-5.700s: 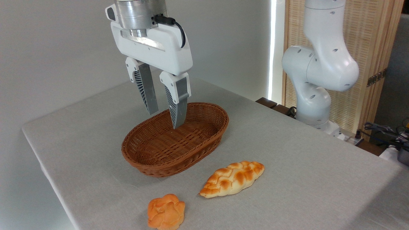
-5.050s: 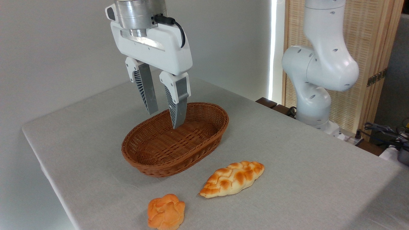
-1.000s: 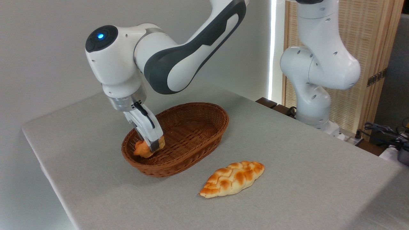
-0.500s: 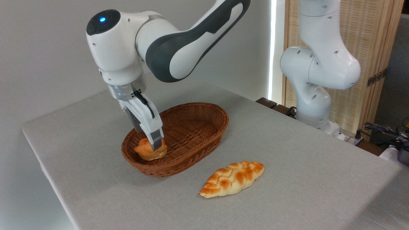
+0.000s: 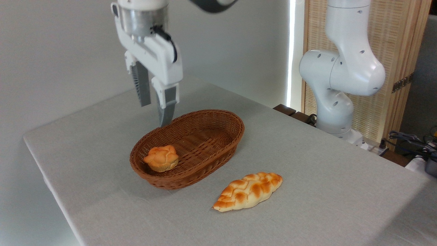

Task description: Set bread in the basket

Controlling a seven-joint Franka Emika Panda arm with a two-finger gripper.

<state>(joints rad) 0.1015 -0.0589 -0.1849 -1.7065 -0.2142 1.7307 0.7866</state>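
Observation:
The bread [image 5: 161, 158], a small round orange bun with a lobed top, lies inside the left end of the oval brown wicker basket [image 5: 211, 150]. My gripper [image 5: 155, 114] hangs well above the basket's back left rim, clear of the bun. Its two grey fingers [image 5: 166, 109] stand apart with nothing between them, so it is open.
A longer pale braided loaf [image 5: 248, 191] with browned patches lies on the grey table [image 5: 324, 191] in front of and to the right of the basket. The arm's white base [image 5: 336, 85] stands at the table's back right. The table's left edge runs well to the left of the basket.
My gripper has let go of the bun and risen up and slightly back out of the basket. The bun stays where it was set down, at the basket's left end.

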